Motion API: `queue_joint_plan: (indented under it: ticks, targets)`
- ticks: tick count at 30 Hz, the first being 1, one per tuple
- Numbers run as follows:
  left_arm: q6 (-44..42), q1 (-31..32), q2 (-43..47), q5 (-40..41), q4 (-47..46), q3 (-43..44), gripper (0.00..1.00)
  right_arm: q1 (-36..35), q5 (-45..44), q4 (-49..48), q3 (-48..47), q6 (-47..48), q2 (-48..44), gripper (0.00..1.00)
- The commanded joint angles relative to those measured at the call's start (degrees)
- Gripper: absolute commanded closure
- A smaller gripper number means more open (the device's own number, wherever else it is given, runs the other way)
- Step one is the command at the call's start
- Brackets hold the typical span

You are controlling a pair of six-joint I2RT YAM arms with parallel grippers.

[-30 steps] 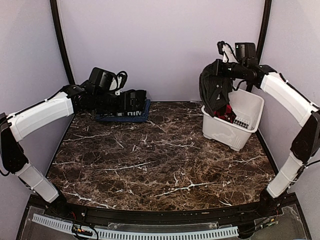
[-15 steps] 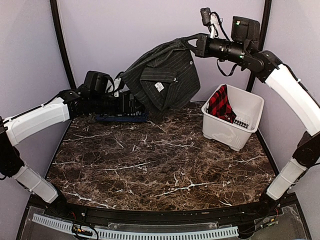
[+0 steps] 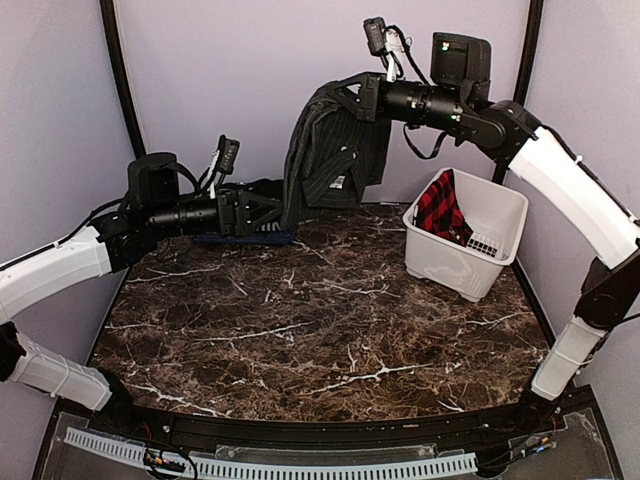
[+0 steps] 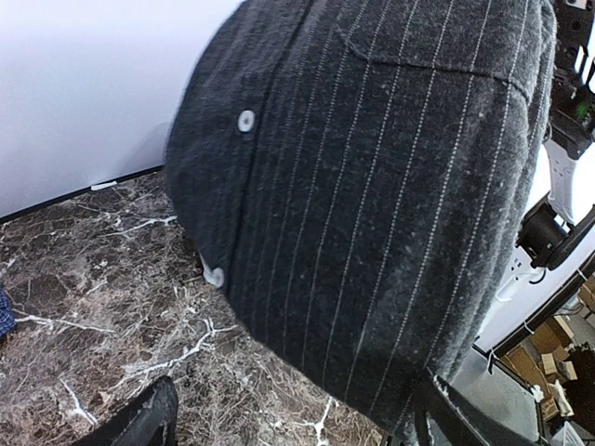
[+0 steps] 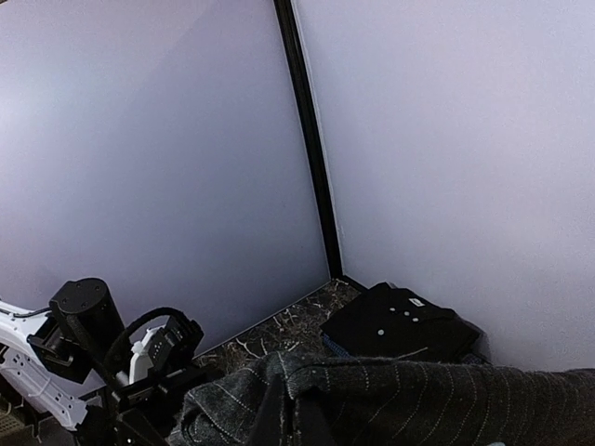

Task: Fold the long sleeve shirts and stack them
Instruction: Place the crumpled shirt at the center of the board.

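The large pinstriped long sleeve shirt (image 3: 335, 155) hangs in the air over the back of the table. My right gripper (image 3: 365, 100) is shut on its top edge, and the pinched cloth (image 5: 293, 409) shows in the right wrist view. My left gripper (image 3: 272, 207) stands open at the shirt's lower left edge. In the left wrist view the striped cloth (image 4: 372, 204) fills the frame above the spread fingers (image 4: 139, 423). A folded plain black shirt (image 5: 400, 325) lies on a blue shirt (image 3: 245, 238) in the back left corner.
A white plastic basket (image 3: 495, 215) stands at the back right with a red plaid garment (image 3: 437, 208) in it. Purple walls close in the back and sides. The dark marble table (image 3: 320, 320) stretches from the middle to the front.
My right arm has lifted the pinstriped shirt out of the basket and swung it left. My left arm has drawn back from the folded stack and now points at the hanging shirt.
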State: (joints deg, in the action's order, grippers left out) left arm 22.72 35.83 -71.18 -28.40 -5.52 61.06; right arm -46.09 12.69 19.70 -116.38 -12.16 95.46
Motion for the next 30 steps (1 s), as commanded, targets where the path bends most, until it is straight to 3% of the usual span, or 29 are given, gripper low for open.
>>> queue_joint_plan:
  ticks: [1,8,12,16,19,22,25,27,28,30]
  targets:
    - [-2.36,-0.15,2.80,-4.53,-5.17,-2.24,0.14,-0.67,-2.59,-3.84,-2.66,1.35,-0.04,1.00]
    - [-3.14,-0.15,5.89,0.54,-3.99,-4.16,0.15,-1.18,0.97,-4.72,-2.96,-0.95,2.37,1.00]
    - [-2.65,-0.23,6.14,19.40,2.54,-2.83,0.13,-0.89,1.32,-4.55,-0.86,-3.96,4.63,1.00]
    - [-1.85,-0.32,5.08,28.50,8.48,-1.14,0.12,2.75,6.63,-10.15,14.81,-11.65,4.07,1.00]
    - [-1.55,-0.45,4.39,30.35,10.16,-0.81,0.11,4.03,6.95,-17.59,30.62,-15.30,1.11,1.00]
    - [-1.61,-0.54,3.52,29.57,11.30,-0.30,0.09,4.16,5.05,-18.67,42.65,-16.05,-2.75,0.97]
    - [-1.63,-0.67,2.50,28.98,11.68,-0.30,0.08,3.74,1.74,-17.22,51.51,-16.33,-7.20,0.70]
    - [-1.52,-0.74,1.70,28.57,11.87,-0.12,0.07,2.84,-1.37,-14.92,53.87,-15.42,-9.95,0.17]
    - [-1.44,-0.80,1.09,28.58,12.09,0.08,0.06,2.08,-4.10,-13.24,53.95,-14.52,-10.92,0.03]
    - [-1.08,-0.91,0.28,28.58,12.37,0.19,0.06,0.34,-8.10,-9.91,52.76,-12.78,-11.85,0.01]
